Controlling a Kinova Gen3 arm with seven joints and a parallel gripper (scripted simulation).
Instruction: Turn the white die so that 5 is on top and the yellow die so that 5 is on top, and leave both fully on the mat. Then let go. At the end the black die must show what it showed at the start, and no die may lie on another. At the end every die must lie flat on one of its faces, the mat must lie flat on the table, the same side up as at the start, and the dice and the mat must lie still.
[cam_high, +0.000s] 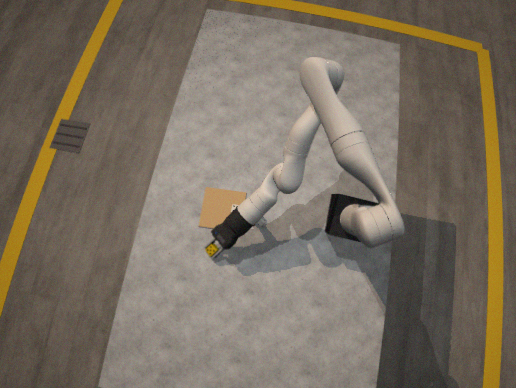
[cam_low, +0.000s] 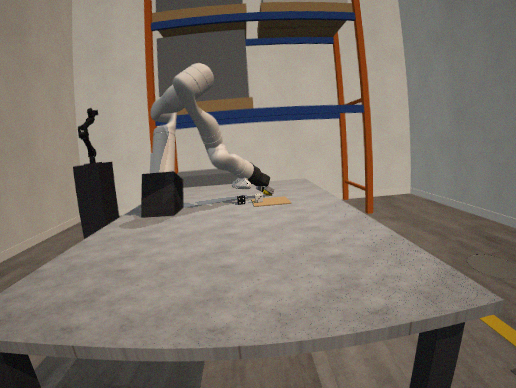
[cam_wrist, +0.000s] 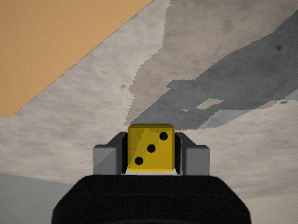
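Observation:
The yellow die (cam_high: 211, 249) (cam_low: 268, 192) (cam_wrist: 151, 148) sits tilted between the fingertips of my gripper (cam_high: 213, 249) (cam_low: 267, 190) (cam_wrist: 151, 146), off the mat and low over the table. It shows three pips to the wrist camera. The fingers stand slightly apart around it, so the gripper looks open. Whether the die touches the table is unclear. The tan mat (cam_high: 215, 205) (cam_low: 277, 202) (cam_wrist: 50, 45) lies flat. The white die (cam_high: 234, 207) (cam_low: 258, 198) stands at the mat's edge on the arm-base side. The black die (cam_low: 241, 200) stands off the mat beside it, hidden in the top view.
The arm reaches low over the white die's side of the mat. The black base block (cam_high: 336, 215) (cam_low: 162, 195) stands on the table (cam_high: 210, 320) (cam_low: 250, 280), away from the dice. Arm shadows (cam_wrist: 235, 75) fall across the table near the gripper.

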